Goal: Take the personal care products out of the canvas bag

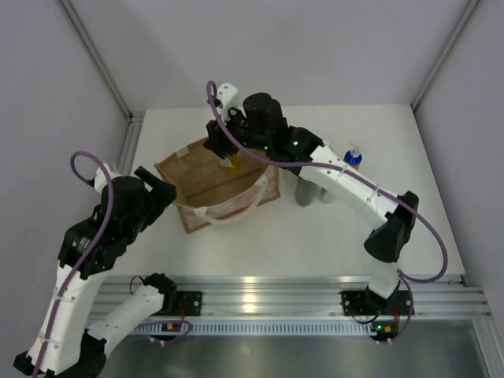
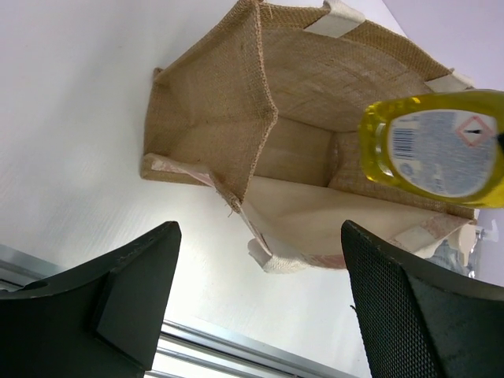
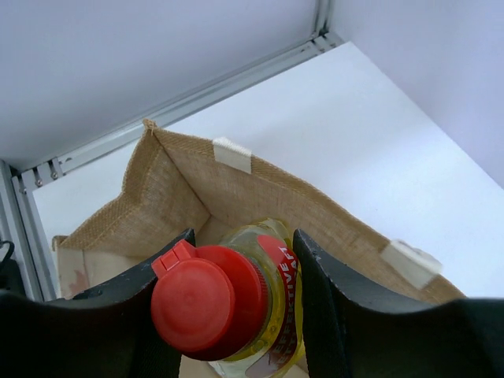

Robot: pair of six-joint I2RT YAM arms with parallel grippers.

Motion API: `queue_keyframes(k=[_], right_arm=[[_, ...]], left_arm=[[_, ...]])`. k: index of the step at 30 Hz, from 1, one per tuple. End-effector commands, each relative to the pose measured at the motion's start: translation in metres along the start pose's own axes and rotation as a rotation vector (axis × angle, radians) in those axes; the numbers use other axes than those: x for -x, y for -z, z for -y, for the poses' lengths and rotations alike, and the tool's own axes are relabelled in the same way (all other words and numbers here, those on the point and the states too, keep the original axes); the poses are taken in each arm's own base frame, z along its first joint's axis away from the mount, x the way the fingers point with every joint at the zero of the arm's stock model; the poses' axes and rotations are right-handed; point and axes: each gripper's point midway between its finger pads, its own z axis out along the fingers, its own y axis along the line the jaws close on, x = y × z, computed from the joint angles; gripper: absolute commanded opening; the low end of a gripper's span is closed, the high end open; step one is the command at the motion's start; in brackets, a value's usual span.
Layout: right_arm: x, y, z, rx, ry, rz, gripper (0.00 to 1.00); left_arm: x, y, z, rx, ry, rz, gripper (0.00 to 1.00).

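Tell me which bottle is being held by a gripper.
The yellow bottle with the red cap, clamped in the right gripper at the opening of the canvas bag; the other bottles stand free on the table.

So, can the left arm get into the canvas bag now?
Probably yes: the canvas bag gapes toward the open left gripper, though the yellow bottle in the right gripper crowds one side.

This is a robotics lab test cell. A white desk (image 1: pixel 315 244) sits enclosed by plain pale panels (image 1: pixel 276 47) on aluminium framing posts (image 1: pixel 96 55). The left arm (image 1: pixel 79 268) and right arm (image 1: pixel 354 189) are bolted to a slotted aluminium rail (image 1: pixel 276 293).
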Motion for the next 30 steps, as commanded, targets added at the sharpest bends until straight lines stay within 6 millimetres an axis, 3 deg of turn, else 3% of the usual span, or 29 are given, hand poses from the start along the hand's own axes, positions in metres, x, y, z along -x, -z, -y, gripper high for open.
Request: queue_keyframes(k=[1, 8, 10, 14, 15, 16, 20, 21, 23, 24, 26, 27, 28, 30], right_arm=[[0.125, 0.087, 0.011, -0.066, 0.024, 0.312, 0.00], [0.153, 0.143, 0.030, -0.167, 0.019, 0.364, 0.00], [0.160, 0.162, 0.043, -0.208, 0.012, 0.380, 0.00], [0.154, 0.195, 0.075, -0.309, -0.016, 0.372, 0.00], [0.155, 0.213, 0.087, -0.350, -0.016, 0.387, 0.00], [0.144, 0.215, 0.096, -0.376, -0.022, 0.363, 0.00], [0.124, 0.258, 0.135, -0.544, -0.043, 0.349, 0.00], [0.123, 0.281, 0.148, -0.603, -0.042, 0.365, 0.00], [0.102, 0.290, 0.162, -0.642, -0.088, 0.337, 0.00], [0.097, 0.311, 0.171, -0.695, -0.101, 0.350, 0.00], [0.072, 0.316, 0.182, -0.725, -0.129, 0.307, 0.00], [0.066, 0.333, 0.190, -0.770, -0.145, 0.317, 0.00], [0.047, 0.329, 0.194, -0.766, -0.163, 0.278, 0.00], [0.033, 0.345, 0.203, -0.825, -0.166, 0.269, 0.00]], left_arm=[[-0.002, -0.003, -0.010, 0.028, -0.033, 0.005, 0.87], [-0.009, -0.003, -0.018, 0.028, -0.043, -0.004, 0.89], [-0.010, -0.002, -0.019, 0.023, -0.048, -0.006, 0.89], [-0.013, -0.003, -0.021, 0.023, -0.069, -0.019, 0.90], [-0.013, -0.003, -0.021, 0.022, -0.073, -0.019, 0.90], [-0.013, -0.003, -0.021, 0.021, -0.084, -0.020, 0.90], [-0.010, 0.000, -0.017, 0.008, -0.114, -0.020, 0.93], [-0.010, 0.000, -0.017, 0.005, -0.131, -0.023, 0.94], [-0.007, 0.002, -0.014, 0.000, -0.144, -0.019, 0.95], [-0.006, 0.002, -0.014, -0.001, -0.154, -0.015, 0.99], [-0.005, 0.001, -0.013, 0.001, -0.171, -0.014, 0.99], [-0.003, 0.001, -0.013, 0.003, -0.178, -0.011, 0.99], [-0.001, 0.001, -0.011, 0.001, -0.196, -0.010, 0.99], [0.002, 0.002, -0.006, -0.002, -0.219, -0.007, 0.98]])
